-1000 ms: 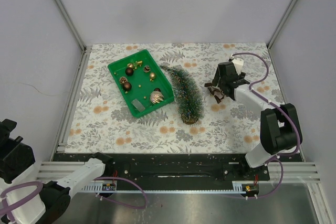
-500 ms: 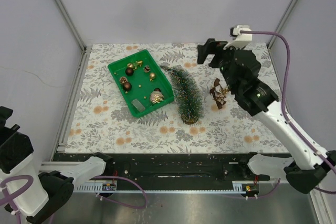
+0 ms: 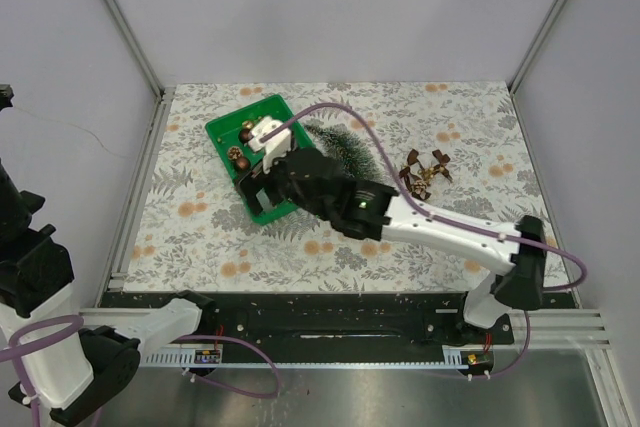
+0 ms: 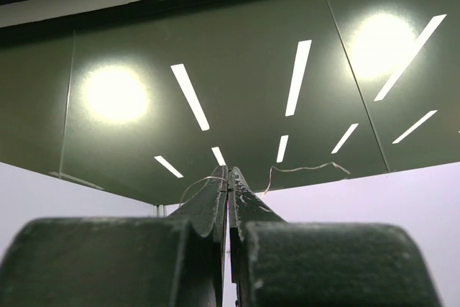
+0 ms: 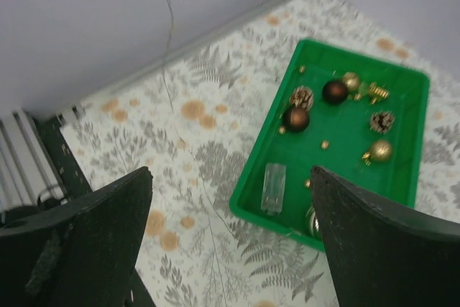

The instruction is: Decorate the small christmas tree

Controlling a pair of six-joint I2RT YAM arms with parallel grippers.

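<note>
The little tree [image 3: 343, 144] sits mid-table, its near part hidden under my right arm. Just left of it is the green tray [image 5: 345, 170], holding two dark balls [image 5: 295, 118], gold balls [image 5: 380, 150], pine cones [image 5: 302, 96], a clear piece [image 5: 274, 187] and tiny gold beads. My right pincer [image 5: 230, 177] hangs over the tray's near end, spread wide and empty. A brown ornament [image 3: 423, 172] lies right of the tree. My left pincer [image 4: 228, 199] is pressed together, aimed at the ceiling.
</note>
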